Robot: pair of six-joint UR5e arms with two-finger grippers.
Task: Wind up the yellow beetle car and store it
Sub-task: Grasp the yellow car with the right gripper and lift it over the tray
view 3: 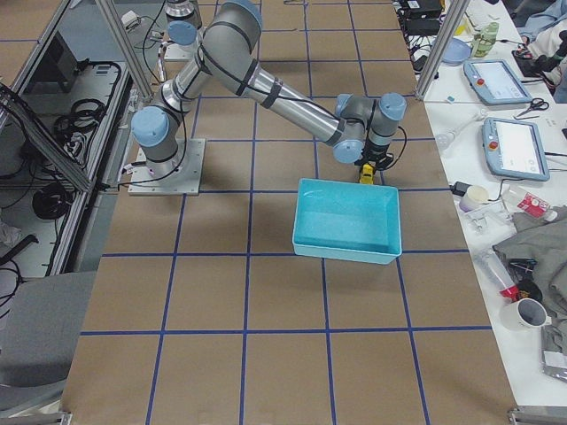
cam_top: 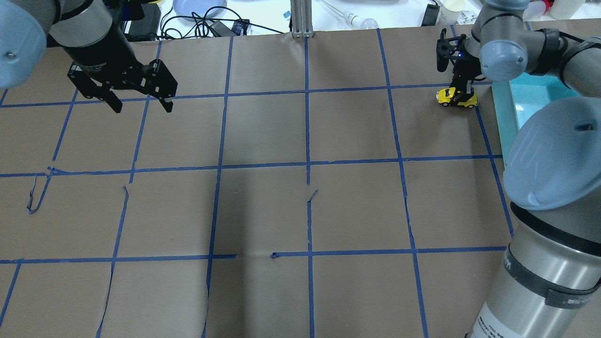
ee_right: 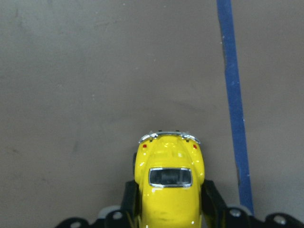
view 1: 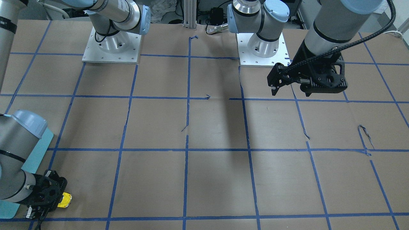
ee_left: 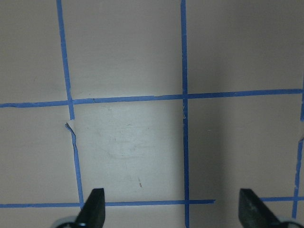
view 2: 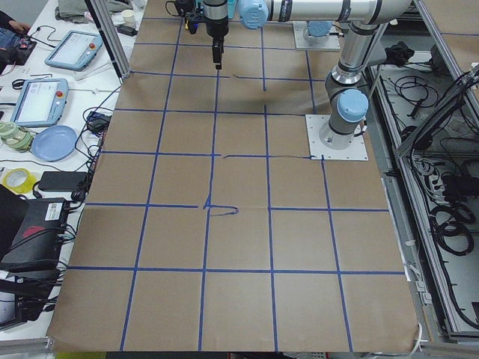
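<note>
**Yellow toy car pinched in right gripper beside the teal bin**

The right gripper (ee_right: 170,205) is closed to a narrow gap on the yellow car (ee_right: 168,183), with its two black fingers (ee_right: 130,202) pressed against the car's flanks. The wrist camera shows the car's small dark window, red lights and chrome bumper pointing away from the gripper. A strip of blue tape (ee_right: 233,104) runs just beside the car on the brown paper.

From overhead, the car (cam_top: 457,97) is low at the table (cam_top: 263,211), in the far right part of the taped grid. It is just outside the near wall of the teal bin (cam_top: 511,105), not in it. Whether its wheels rest on the paper cannot be told. The side camera shows the car (view 3: 366,170) close behind the bin's far rim (view 3: 347,183), under the bent right arm.

Across the table, well apart from the car, the left gripper (cam_top: 142,107) hangs above the paper with its jaws spread wide and nothing between them. Its wrist camera shows both fingertips (ee_left: 93,207) at the bottom corners of the view, above bare paper and crossed tape lines.
</note>
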